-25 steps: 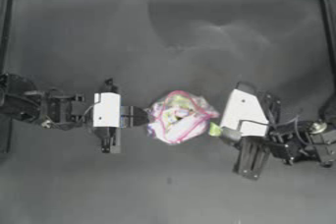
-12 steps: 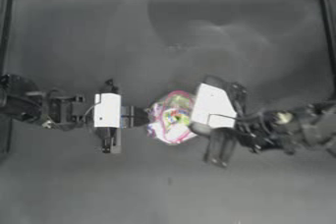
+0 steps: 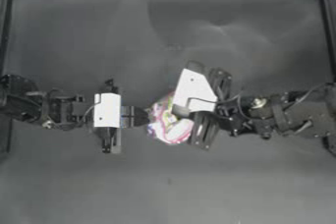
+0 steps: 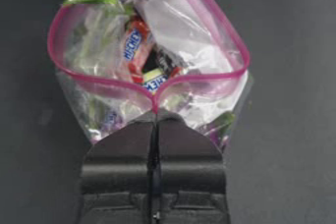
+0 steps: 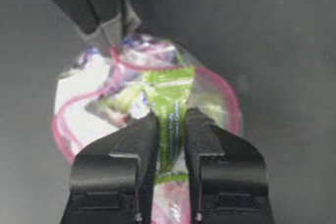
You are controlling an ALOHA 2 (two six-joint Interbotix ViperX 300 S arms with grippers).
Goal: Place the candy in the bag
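1. The left gripper (image 4: 155, 120), jaws pressed together, pinches the pink rim of the bag (image 4: 148, 56), holding its mouth open.
2. The right gripper (image 5: 169, 120) clamps the candy (image 5: 168, 110) over that mouth, long axis along the jaws, free end pointing into the bag.

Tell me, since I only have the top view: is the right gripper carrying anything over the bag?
Observer: Yes. The right wrist view shows the right gripper shut on the candy, a yellow-green wrapped piece.
Operator: Is the bag open?
Observer: Yes. In the left wrist view the bag has its pink rim spread into a wide loop.
Operator: What keeps it open?
Observer: The left gripper is shut on the rim at one point.
Operator: Is the candy inside yet?
Observer: It is over the mouth, not released.
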